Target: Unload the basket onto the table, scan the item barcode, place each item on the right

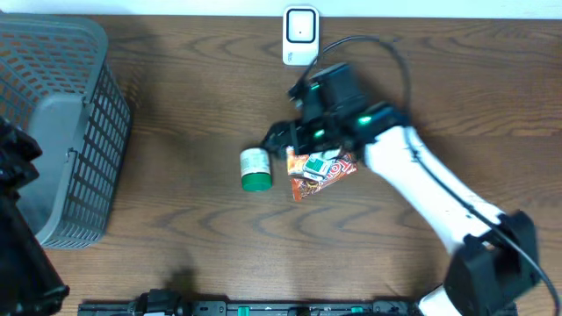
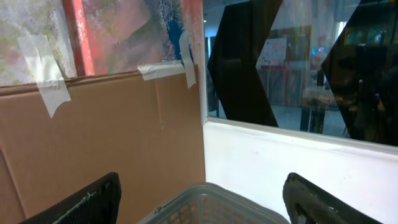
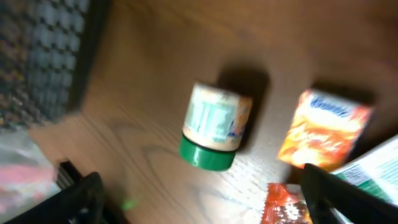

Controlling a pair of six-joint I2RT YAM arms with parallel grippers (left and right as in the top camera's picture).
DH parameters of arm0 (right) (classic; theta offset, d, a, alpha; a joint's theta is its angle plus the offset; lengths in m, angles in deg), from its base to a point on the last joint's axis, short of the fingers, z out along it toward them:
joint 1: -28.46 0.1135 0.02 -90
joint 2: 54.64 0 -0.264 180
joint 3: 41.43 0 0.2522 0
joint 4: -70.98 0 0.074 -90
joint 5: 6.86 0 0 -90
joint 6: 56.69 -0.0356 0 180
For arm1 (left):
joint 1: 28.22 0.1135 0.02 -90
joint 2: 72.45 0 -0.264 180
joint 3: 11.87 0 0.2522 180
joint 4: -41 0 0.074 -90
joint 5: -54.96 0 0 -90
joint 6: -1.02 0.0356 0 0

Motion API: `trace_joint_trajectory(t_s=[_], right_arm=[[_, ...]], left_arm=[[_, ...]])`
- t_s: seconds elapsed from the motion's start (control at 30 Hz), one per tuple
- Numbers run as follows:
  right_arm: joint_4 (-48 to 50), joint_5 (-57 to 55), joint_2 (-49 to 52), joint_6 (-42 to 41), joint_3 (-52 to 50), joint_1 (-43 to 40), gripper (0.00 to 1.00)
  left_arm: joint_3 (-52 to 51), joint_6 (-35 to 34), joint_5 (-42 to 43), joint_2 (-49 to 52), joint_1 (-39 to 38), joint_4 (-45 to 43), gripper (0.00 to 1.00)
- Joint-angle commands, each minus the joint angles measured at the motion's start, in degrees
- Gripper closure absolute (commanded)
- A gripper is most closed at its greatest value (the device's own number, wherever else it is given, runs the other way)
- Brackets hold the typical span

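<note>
A small jar with a green lid (image 1: pixel 255 169) lies on its side on the wooden table, next to a pile of orange snack packets (image 1: pixel 322 169). A white barcode scanner (image 1: pixel 299 35) stands at the table's far edge. My right gripper (image 1: pixel 285 140) hovers just above and behind the jar and packets, open and holding nothing. In the right wrist view the jar (image 3: pixel 214 127) lies ahead between the fingers (image 3: pixel 81 199), with an orange box (image 3: pixel 323 127) and a red packet (image 3: pixel 286 205) to its right. My left gripper (image 2: pixel 202 179) is open and empty above the basket rim (image 2: pixel 211 205).
A grey mesh basket (image 1: pixel 61 132) fills the table's left side, with the dark left arm (image 1: pixel 18 175) over it. My right arm's cable (image 1: pixel 386 48) loops across the back right. A black rail (image 1: pixel 246 307) runs along the front edge.
</note>
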Motion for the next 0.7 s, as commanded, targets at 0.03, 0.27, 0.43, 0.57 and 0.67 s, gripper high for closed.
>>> trace_joint_trajectory(t_s=[0.03, 0.27, 0.43, 0.57, 0.67], right_arm=[[-0.1, -11.9, 2.5, -5.9, 1.1, 8.5, 0.01], [-0.4, -21.5, 5.9, -9.9, 1.2, 13.7, 0.01], [-0.2, -25.7, 6.5, -10.3, 1.2, 13.7, 0.01], [1.4, -26.7, 6.9, -12.0, 1.1, 13.7, 0.01], [2.8, -26.7, 7.6, -13.6, 1.2, 13.9, 0.01]], left_arm=[[-2.6, 0.5, -0.1, -2.4, 0.3, -1.1, 0.17], [-5.1, 0.5, -0.1, -4.5, 0.3, -2.7, 0.16], [-5.3, 0.5, -0.1, -5.3, 0.3, -2.6, 0.17], [-5.3, 0.5, -0.1, -5.6, 0.3, -2.6, 0.17], [-5.3, 0.5, -0.1, -5.6, 0.3, -2.6, 0.17]])
